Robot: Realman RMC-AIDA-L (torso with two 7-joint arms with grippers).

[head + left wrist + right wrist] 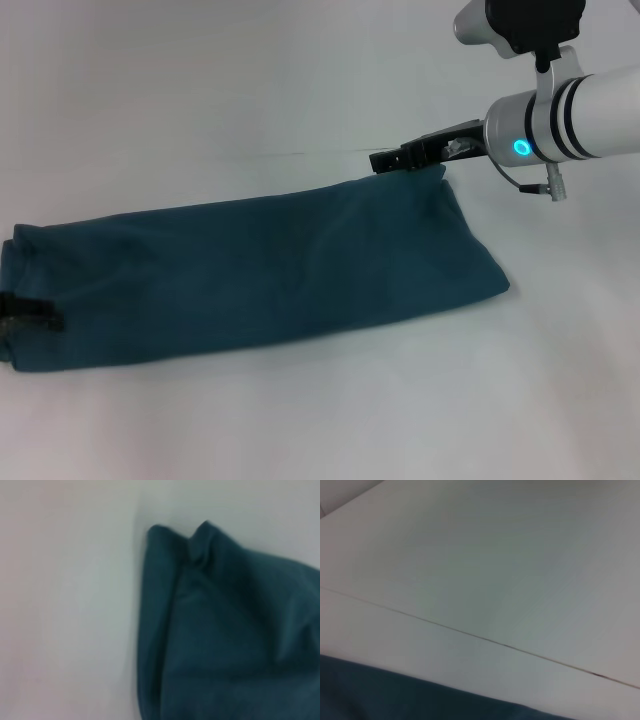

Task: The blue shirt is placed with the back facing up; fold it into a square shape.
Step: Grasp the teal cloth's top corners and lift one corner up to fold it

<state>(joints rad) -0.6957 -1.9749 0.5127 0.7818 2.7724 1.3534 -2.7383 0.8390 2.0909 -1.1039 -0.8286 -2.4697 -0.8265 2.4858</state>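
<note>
One lengthwise fold done: the blue shirt (250,275) lies as a long band across the bench (300,420). Right claw (392,159) at its far right corner, grip unclear; left claw (28,312) at the left end, grip unclear. Crosswise folds remain.

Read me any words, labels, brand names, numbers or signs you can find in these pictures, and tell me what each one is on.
None can be read.
The blue shirt is plain, with no print or tag showing in any view.
The table carries no text, only a thin seam line.
The right arm has a glowing ring light and dark bands, but no lettering.
The right pincer, at the shirt's far corner, shows no marking.
</note>
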